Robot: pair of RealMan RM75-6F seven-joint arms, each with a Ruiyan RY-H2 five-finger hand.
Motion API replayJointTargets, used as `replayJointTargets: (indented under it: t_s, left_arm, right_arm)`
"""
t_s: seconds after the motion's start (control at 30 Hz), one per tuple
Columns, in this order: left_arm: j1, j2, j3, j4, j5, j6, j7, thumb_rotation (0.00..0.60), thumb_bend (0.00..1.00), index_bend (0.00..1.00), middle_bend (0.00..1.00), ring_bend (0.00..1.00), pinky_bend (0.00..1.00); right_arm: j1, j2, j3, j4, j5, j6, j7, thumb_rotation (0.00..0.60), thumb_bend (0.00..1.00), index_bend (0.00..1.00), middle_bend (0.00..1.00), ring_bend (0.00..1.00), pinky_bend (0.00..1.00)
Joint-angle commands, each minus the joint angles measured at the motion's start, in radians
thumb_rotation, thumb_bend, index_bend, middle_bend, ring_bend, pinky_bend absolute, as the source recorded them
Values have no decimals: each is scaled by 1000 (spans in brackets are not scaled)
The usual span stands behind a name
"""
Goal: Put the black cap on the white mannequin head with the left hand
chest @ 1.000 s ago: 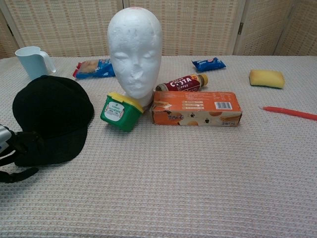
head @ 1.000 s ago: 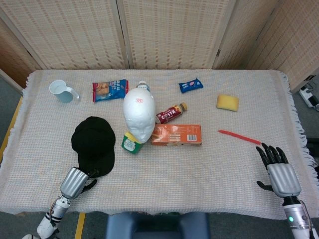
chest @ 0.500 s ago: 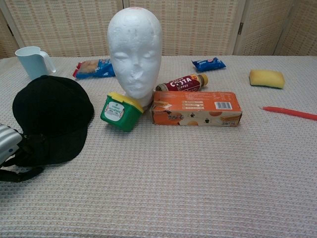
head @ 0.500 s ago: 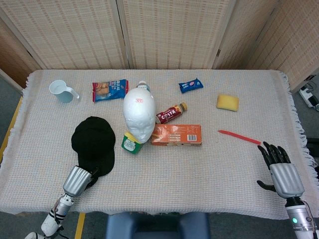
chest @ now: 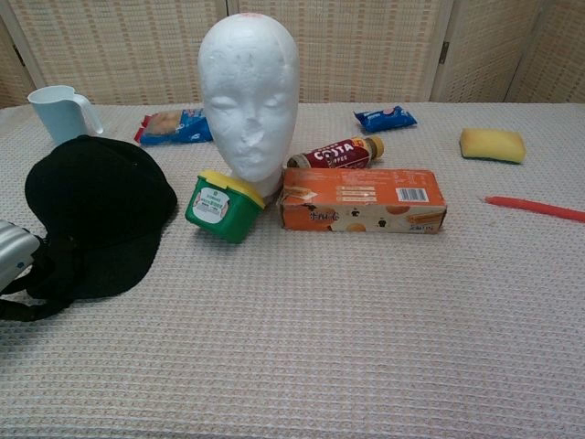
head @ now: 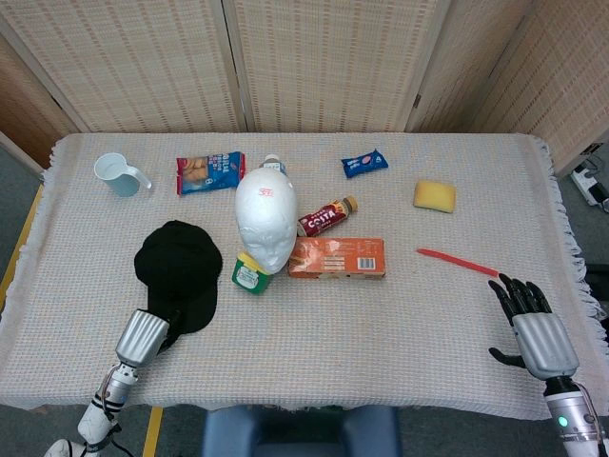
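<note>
White foam head (head: 265, 217) stands upright mid-table, face toward the near edge. Black cap (head: 177, 273) lies flat just left of the head, brim pointing to the near edge. Left hand (head: 143, 337) sits at that brim, fingers closed on its edge in the chest view. Green tub (chest: 221, 207) tilts against the head's base. Orange box (head: 337, 257) lies just right of the head, with a Costa bottle (head: 326, 216) behind the box. Pale mug (head: 119, 174) and snack packet (head: 209, 171) lie behind and left of the head. Yellow sponge (head: 434, 195) and red pen (head: 457, 261) lie well right. Right hand (head: 535, 328) hovers far right of the head, fingers spread, holding nothing.
</note>
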Motion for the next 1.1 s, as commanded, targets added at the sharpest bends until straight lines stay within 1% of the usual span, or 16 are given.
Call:
replayJointTargets:
  t_s: [0.03,0.1,0.2,0.3,0.4,0.53,0.67,0.83,1.1]
  left_arm:
    - [-6,-3,-9,3,-13,2,-3,600,312,520,1000,1000,1000]
    - [-10,-8,-15,6,-23,-1,-6,600,328,520,1000,1000,1000]
    - [-16,-13,-20,13,-34,-8,-6,600,384,533,1000,1000,1000]
    - [-20,-16,-27,18,-45,-11,-5,600,457,583,1000,1000,1000]
    - [-28,-16,-39,21,-61,-6,-3,600,497,644,1000,1000,1000]
    - [-43,-10,-61,23,-85,6,-4,600,508,679,1000,1000,1000]
    - [-57,3,-82,17,-106,49,-19,600,509,705,1000,1000,1000]
    - [-91,27,-131,-1,-149,120,-43,600,515,749,1000,1000,1000]
    - [-154,63,-185,-42,-189,190,-61,600,549,753,1000,1000,1000]
  right_arm:
    - [2,3,-3,-4,0,-5,-1,600,54,0,0,0,0]
    - [3,5,-5,-8,-2,-8,0,600,53,0,0,0,0]
    - [5,10,-8,-12,-5,-12,4,600,53,0,0,0,0]
    - [6,15,-11,-15,-6,-17,7,600,54,0,0,0,0]
    - [8,20,-14,-18,-7,-24,9,600,52,0,0,0,0]
    - [10,27,-20,-24,-13,-30,13,600,53,0,0,0,0]
    - [13,33,-26,-30,-16,-39,18,600,54,0,0,0,0]
    - [17,43,-33,-37,-23,-50,25,600,53,0,0,0,0]
    - [15,63,-40,-50,-41,-44,50,600,54,0,0,0,0]
